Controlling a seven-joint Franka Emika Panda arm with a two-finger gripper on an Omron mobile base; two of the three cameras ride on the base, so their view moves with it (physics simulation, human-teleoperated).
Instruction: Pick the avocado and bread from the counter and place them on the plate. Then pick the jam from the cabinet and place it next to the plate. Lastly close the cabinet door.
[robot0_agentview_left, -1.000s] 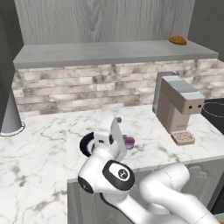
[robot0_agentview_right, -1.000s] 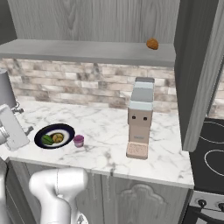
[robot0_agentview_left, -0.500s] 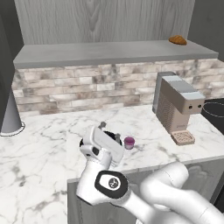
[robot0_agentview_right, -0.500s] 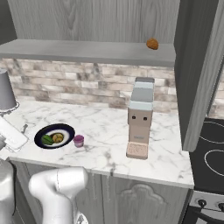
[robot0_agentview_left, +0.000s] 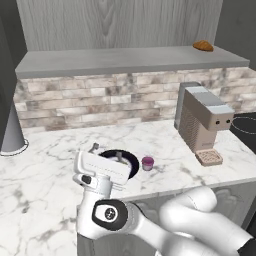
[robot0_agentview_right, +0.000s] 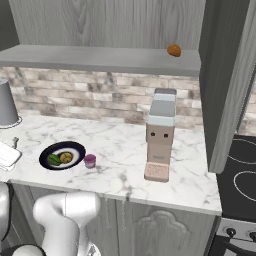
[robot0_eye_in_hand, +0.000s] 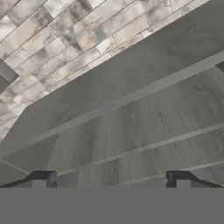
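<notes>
Food done by the look of it: avocado (robot0_agentview_right: 54, 160) and bread (robot0_agentview_right: 66, 158) on the plate (robot0_agentview_right: 44, 157), jam (robot0_agentview_right: 90, 160) just beside the plate, on the side away from the gripper (robot0_agentview_left: 107, 152). Left to do, judging from that: the cabinet door (robot0_agentview_right: 227, 75).

Probably that tall grey wood-grain panel standing out toward the camera, well apart from the gripper, far across the counter (robot0_agentview_right: 125, 170) past the coffee machine (robot0_agentview_right: 160, 135). Rigid flat board, hinged, so likely swings easily under a steady push. No pinch needed. Smooth face, so fingers may slide. Best contact near the free vertical edge, far from the hinge. No handle visible.

Gripper well above the counter, plate below and to its right. Jaws spread wide, nothing between them. Arm folded tight, elbow bulging low in front of the base, wrist rolled. Hand camera tilted up at the underside of the shelf board (robot0_eye_in_hand: 131, 83), with the brick backsplash (robot0_eye_in_hand: 52, 39) behind it. Long reach up and across still needed to get to the door, as a guess.
</notes>
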